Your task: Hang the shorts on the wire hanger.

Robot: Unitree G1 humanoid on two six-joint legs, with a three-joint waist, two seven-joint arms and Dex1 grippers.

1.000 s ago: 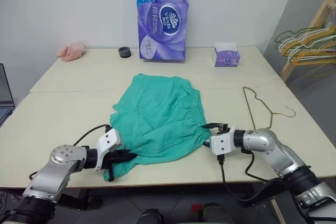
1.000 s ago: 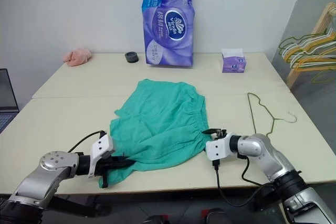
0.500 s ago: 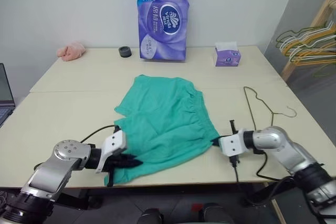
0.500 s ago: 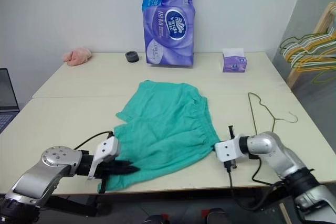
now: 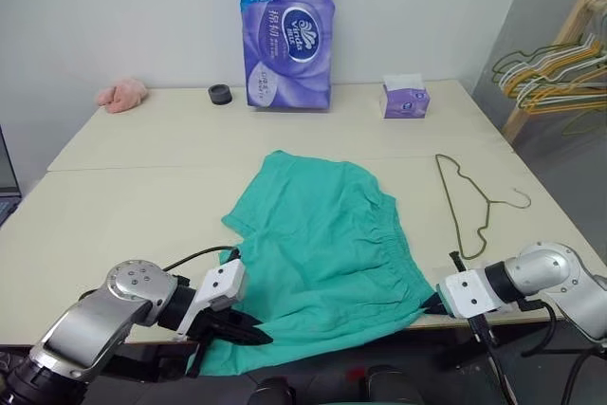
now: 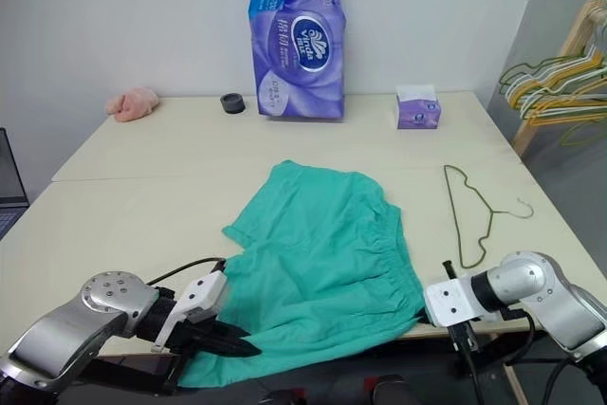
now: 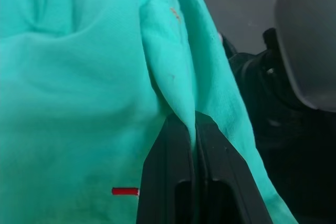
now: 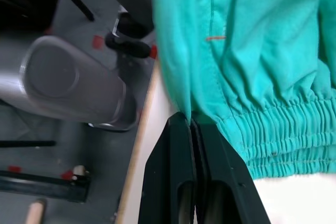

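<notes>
With both grippers, left (image 5: 248, 332) and right (image 5: 434, 303), pinching its cloth, the teal-green elastic-waisted shorts (image 5: 332, 253) have been dragged to the desk's (image 5: 142, 168) near edge, closer to the thin olive-gold wire hanger (image 5: 465, 206) near the right edge, probably readying a lift.

Matt teal cloth shorts (image 5: 327, 248) (gathered waistband), thin wire hanger (image 5: 467, 201) — smooth pale table (image 5: 142, 177)

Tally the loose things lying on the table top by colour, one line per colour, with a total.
Teal-green: 1, the shorts
Purple: 2, the tall tissue pack and the small tissue box
Pink: 1, the cloth lump
Black: 1, the small ring
Olive-gold: 1, the wire hanger
Total: 6
</notes>
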